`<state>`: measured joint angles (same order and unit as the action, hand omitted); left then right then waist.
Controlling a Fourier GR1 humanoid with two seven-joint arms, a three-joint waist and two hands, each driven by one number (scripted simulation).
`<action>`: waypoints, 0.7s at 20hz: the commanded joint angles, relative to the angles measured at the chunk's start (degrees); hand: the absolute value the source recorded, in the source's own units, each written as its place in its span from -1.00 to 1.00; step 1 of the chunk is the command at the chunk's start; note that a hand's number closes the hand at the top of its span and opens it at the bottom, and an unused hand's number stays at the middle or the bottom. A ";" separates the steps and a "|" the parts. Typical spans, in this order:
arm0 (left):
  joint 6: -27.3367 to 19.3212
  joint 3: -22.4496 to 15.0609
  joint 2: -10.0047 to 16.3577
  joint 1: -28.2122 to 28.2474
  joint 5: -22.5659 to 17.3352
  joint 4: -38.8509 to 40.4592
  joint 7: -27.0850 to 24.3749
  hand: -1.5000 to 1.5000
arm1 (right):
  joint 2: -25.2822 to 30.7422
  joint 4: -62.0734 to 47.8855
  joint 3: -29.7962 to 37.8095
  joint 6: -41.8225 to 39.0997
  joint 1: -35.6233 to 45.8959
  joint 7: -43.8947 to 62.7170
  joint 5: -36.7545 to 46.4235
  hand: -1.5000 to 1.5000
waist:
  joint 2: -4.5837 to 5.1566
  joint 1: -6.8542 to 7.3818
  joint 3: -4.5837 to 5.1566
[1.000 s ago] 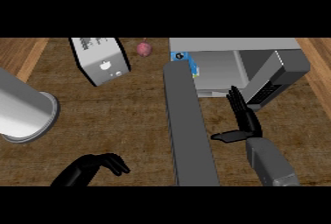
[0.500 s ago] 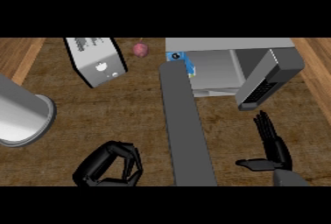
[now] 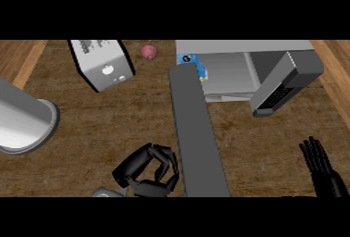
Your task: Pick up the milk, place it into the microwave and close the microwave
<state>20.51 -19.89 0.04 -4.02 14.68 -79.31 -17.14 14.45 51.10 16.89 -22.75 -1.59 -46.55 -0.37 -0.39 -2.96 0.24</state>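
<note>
Small blue-and-white milk carton: upright inside the pale grey boxy microwave, at the cavity's left edge, by the hinge.

Long dark grey flat door: open, seen edge-on, long axis running from the hinge down toward the robot across the brown wood-grain bench.

Black left robot hand: fingers curled, holding nothing, just beside the door's left face near its free end; contact unclear.

Black right robot hand: fingers straight, resting low right, well apart from the door.

Judgement: the door must swing rightward to close, and the left hand is nearer and on the pushing side.
</note>
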 commanded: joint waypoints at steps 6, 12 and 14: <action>-11.73 -16.59 -0.03 -7.14 -6.06 10.14 0.66 1.00 | 3.47 19.19 -2.11 -13.45 -11.03 0.98 -9.60 -1.00 | 0.37 -0.61 -0.04; -22.75 -27.00 -0.02 -11.72 -14.45 12.35 4.23 1.00 | 4.55 31.45 -4.68 -15.98 -14.32 8.23 -17.33 -1.00 | 0.40 -2.10 0.06; -25.85 -29.63 -0.02 -15.15 -17.99 12.32 5.60 1.00 | 4.48 35.20 -6.20 -15.35 -14.33 11.63 -19.03 -1.00 | 0.58 -2.66 0.09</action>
<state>-0.48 -43.34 0.58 -15.10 1.53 -67.79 -14.13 18.05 79.76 11.96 -31.50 -14.79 -35.70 -15.01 0.07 -4.69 0.25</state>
